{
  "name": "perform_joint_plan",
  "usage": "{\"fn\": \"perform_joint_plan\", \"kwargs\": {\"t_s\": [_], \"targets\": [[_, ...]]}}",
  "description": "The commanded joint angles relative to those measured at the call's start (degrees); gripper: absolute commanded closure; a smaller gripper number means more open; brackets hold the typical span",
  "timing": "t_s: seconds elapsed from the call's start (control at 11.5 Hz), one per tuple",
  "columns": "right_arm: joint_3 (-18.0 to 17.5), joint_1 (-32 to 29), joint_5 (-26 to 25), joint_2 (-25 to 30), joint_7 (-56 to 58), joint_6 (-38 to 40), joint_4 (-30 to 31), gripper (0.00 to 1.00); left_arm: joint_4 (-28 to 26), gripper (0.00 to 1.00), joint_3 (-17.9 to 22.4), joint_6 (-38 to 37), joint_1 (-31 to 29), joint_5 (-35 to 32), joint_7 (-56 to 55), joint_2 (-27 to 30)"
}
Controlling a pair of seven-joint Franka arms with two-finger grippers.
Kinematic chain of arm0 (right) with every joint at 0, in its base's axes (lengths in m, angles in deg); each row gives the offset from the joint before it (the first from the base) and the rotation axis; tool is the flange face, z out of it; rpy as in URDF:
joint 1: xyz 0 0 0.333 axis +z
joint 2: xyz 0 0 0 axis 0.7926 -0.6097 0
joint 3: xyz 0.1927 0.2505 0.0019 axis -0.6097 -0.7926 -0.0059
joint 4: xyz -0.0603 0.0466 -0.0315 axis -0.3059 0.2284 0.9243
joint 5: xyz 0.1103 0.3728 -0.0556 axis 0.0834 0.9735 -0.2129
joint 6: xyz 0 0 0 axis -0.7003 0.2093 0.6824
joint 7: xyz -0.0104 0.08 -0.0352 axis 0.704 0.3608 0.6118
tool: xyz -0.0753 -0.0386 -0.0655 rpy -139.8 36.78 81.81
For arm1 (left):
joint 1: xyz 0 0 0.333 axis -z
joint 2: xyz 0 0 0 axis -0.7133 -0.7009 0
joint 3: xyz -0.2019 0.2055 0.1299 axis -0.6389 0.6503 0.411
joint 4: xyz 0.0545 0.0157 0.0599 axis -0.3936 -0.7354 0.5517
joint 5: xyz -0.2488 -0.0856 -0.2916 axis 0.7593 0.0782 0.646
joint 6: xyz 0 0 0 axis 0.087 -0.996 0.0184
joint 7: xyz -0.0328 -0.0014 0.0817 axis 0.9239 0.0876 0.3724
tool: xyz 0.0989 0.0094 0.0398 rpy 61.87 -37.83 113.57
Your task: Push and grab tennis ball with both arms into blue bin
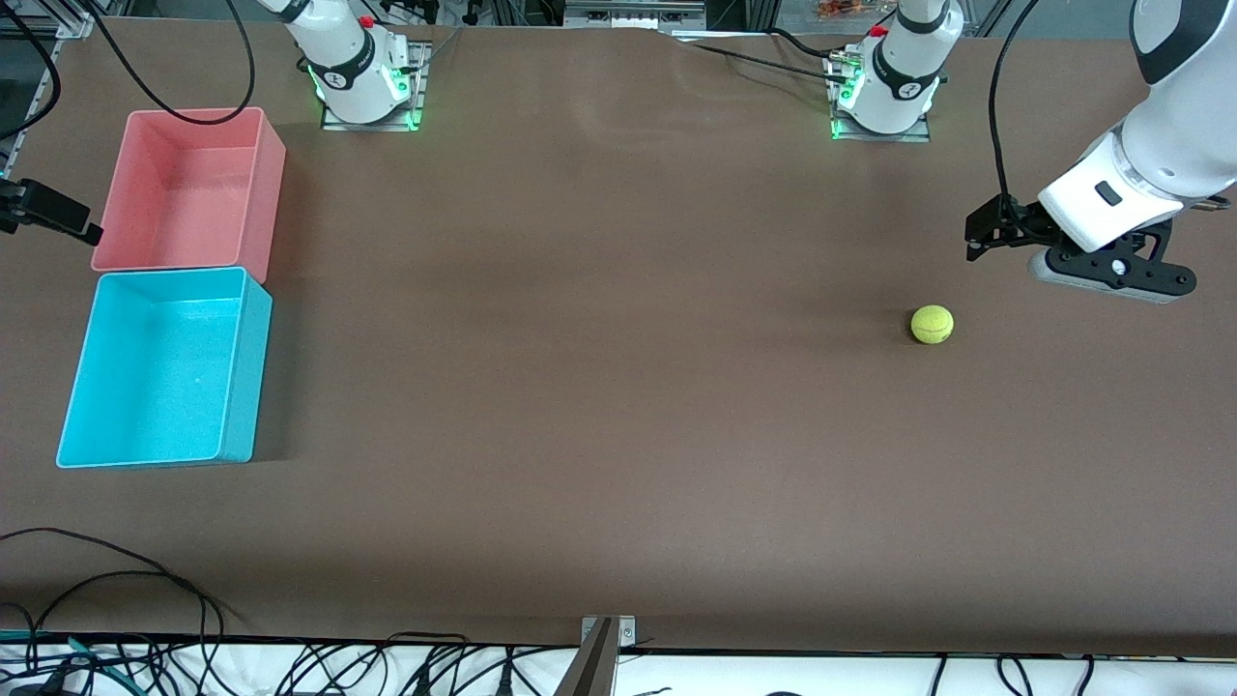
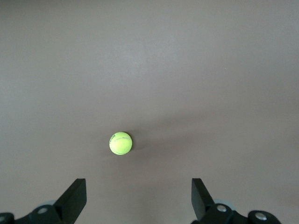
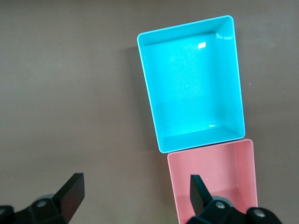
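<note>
Front view: tennis ball [image 1: 932, 324] on desk [image 1: 599, 387] toward left arm's end, blue bin [image 1: 164, 367] well apart.
Left wrist view: left claw [image 2: 138, 198] fingers apart, over desk near ball [image 2: 120, 143].
Right wrist view: right claw [image 3: 136, 196] fingers apart, above blue bin [image 3: 191, 81] and pink bin [image 3: 212, 179].

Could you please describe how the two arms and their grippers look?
Both arms are white with rounded segments, black joint bands, black cables and green-lit bases. The left gripper is black with two flat fingers; the right gripper matches it.

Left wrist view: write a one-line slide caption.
Open left gripper hovers over the brown table, tennis ball lying just ahead.
</note>
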Motion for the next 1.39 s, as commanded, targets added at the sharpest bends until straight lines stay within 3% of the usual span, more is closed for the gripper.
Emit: {"fn": "perform_joint_plan", "kwargs": {"t_s": [0.0,1.3], "targets": [[-0.4,-0.1,1.0,-0.1,0.4,1.6,-1.1,0.00,0.6,0.01,0.0,-1.0,-0.4,0.4,1.3,0.5],[-0.3,-0.1,1.2,-1.3,-0.3,5.9,-0.4,0.00,0.5,0.01,0.0,-1.0,-1.3,0.9,1.4,0.7]]}}
